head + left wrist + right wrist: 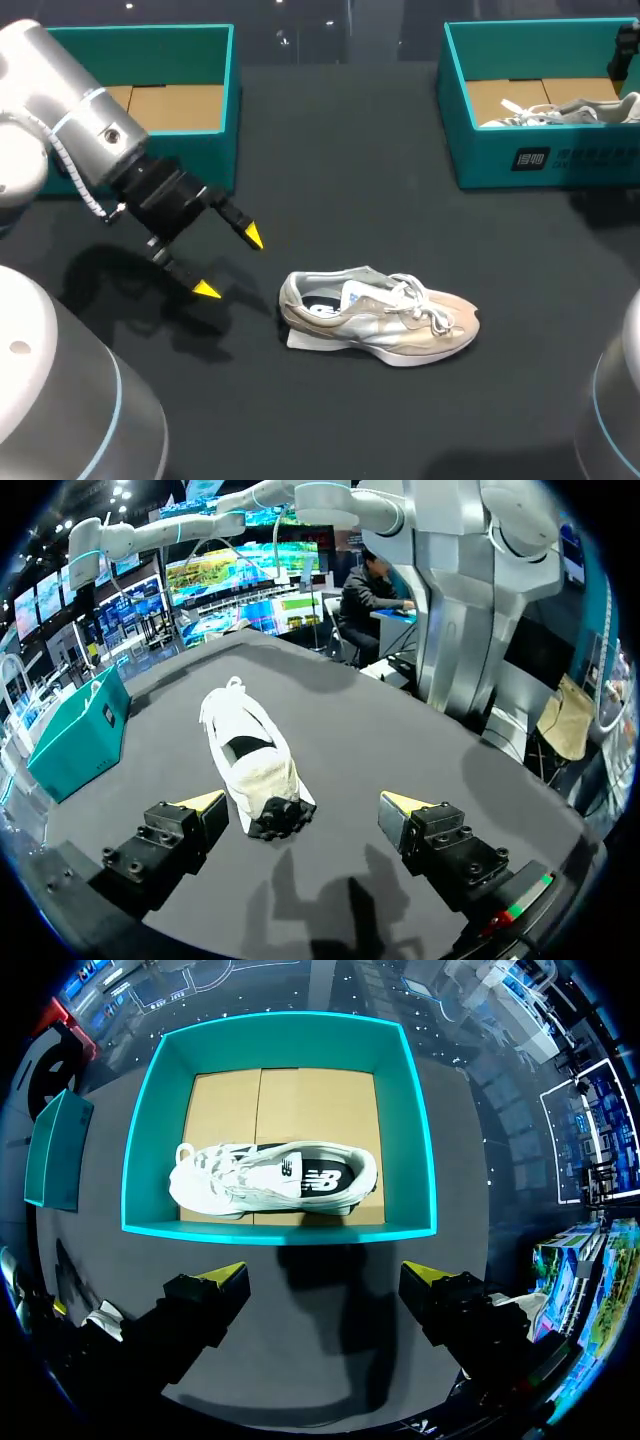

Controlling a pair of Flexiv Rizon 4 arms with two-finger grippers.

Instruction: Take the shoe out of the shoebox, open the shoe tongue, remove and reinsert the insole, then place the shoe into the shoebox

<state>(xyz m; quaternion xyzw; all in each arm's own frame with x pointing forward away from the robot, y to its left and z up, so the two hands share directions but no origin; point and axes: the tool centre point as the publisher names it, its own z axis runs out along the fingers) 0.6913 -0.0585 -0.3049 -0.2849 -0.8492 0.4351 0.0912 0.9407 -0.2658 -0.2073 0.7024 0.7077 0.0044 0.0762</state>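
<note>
A beige and white shoe [380,315] sits upright on the dark table, toe to the right. My left gripper [230,263] hovers open just left of its heel, nothing between the fingers. In the left wrist view the shoe [250,760] lies right ahead of the open gripper [305,805], heel end nearest. A second white shoe [270,1175] rests in the teal shoebox [540,165] at the back right. My right gripper [325,1280] hangs open above that shoebox's [280,1232] near wall, holding nothing.
Another teal shoebox [215,150] with a bare cardboard floor stands at the back left, behind my left arm. It also shows off to the side in the right wrist view.
</note>
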